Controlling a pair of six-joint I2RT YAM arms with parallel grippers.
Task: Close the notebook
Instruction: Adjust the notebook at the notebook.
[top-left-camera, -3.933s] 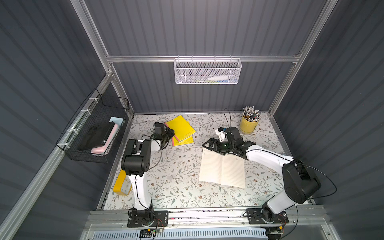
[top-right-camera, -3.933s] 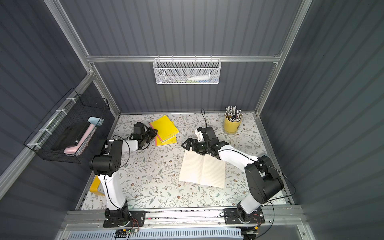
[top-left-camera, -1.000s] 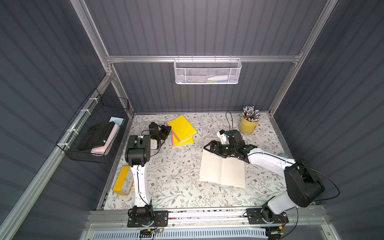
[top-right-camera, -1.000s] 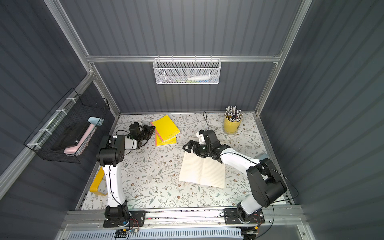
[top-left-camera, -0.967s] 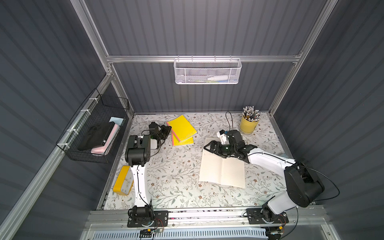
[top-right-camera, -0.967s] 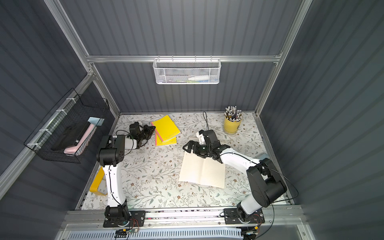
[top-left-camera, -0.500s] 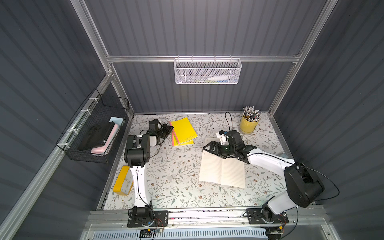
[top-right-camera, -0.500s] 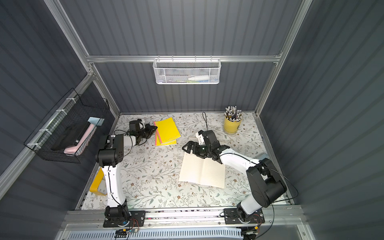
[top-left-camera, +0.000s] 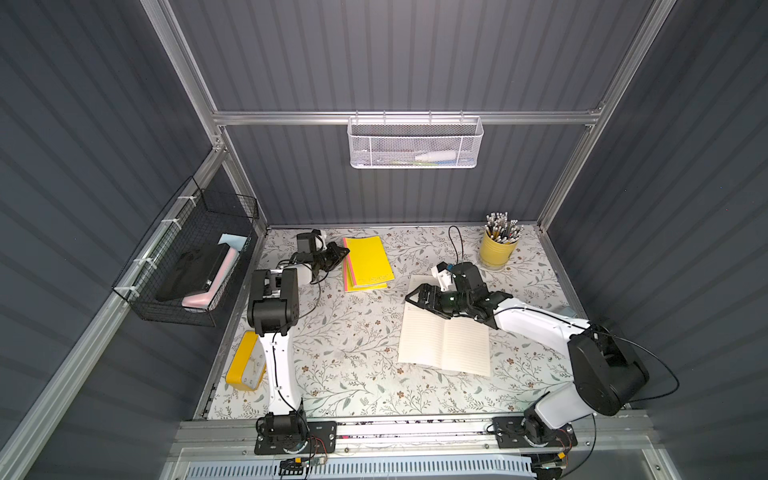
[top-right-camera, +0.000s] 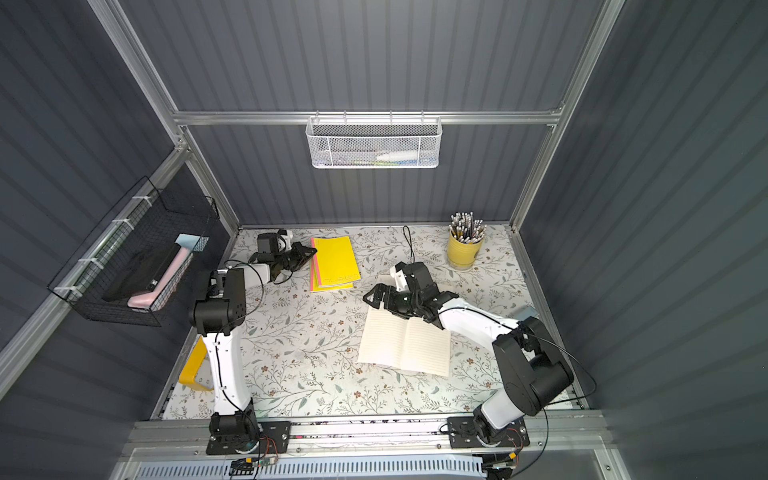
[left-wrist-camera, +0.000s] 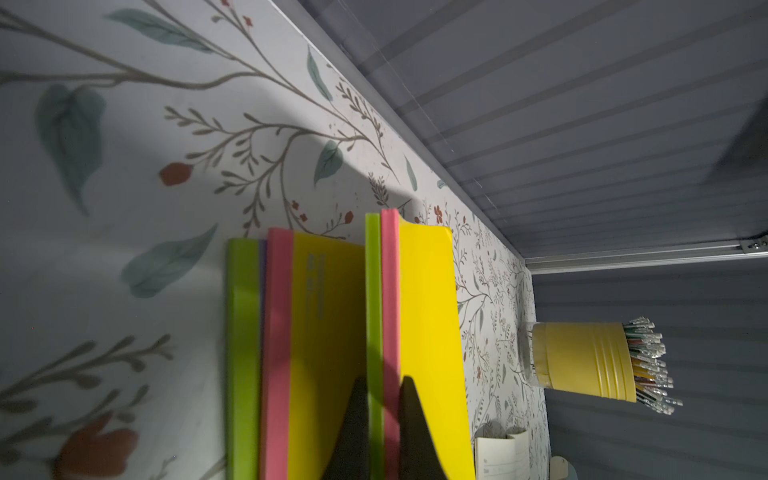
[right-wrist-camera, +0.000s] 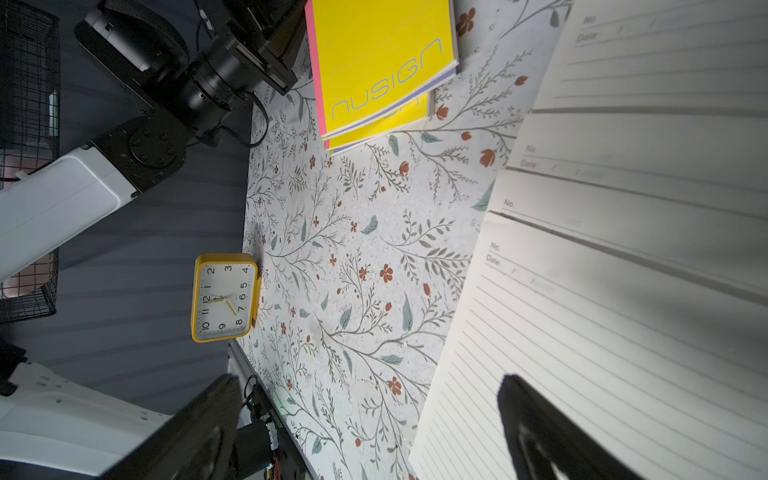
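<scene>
The left gripper (top-left-camera: 341, 253), clamped on the yellow stack (top-left-camera: 368, 262), has straightened it; the notebook (top-left-camera: 444, 345) still lies open, the wide right gripper (right-wrist-camera: 363, 390) straddling its edge

In both top views the yellow notebooks (top-left-camera: 368, 264) (top-right-camera: 334, 262), which lay turned like a diamond at upper left of centre, now stand almost upright in the frame and a touch further right. The left arm (top-left-camera: 272, 299) has swung with them: its wrist sits higher in the frame, its jaws clamped on the stack's left edge. The right arm (top-left-camera: 536, 322) has eased its spread jaws slightly lower, over the upper left corner of the open notebook (top-left-camera: 444, 340).
</scene>
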